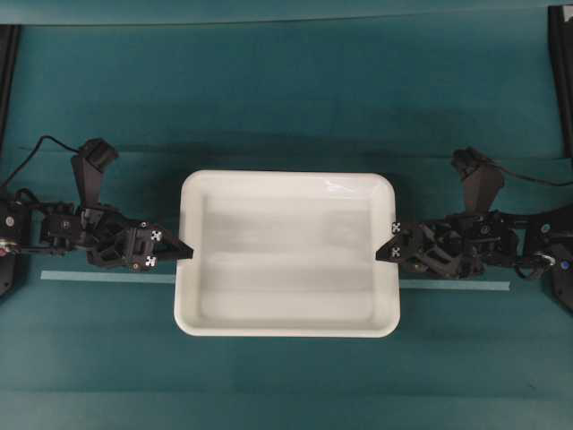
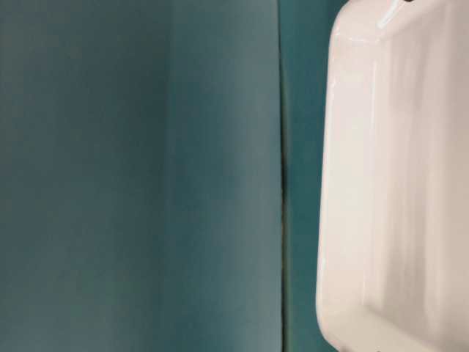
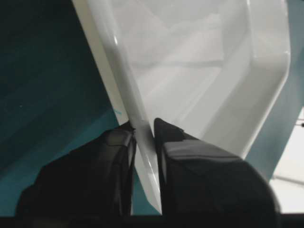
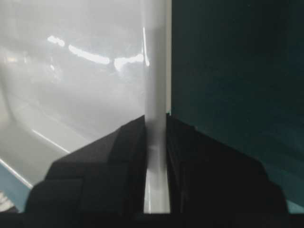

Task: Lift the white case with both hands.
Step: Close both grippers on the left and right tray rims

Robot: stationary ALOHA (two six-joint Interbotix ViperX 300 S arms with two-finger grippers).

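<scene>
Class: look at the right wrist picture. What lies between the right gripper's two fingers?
The white case's rim wall stands between the right gripper's fingers, clamped; the right wrist view shows it.

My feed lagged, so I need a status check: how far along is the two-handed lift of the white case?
Done: the left gripper and the right gripper have reached opposite short sides of the white case, and both wrist views show the rim pinched between the fingers. In hand: securing that grip. Left: the lift itself; whether the case has left the teal table cannot be told.
</scene>
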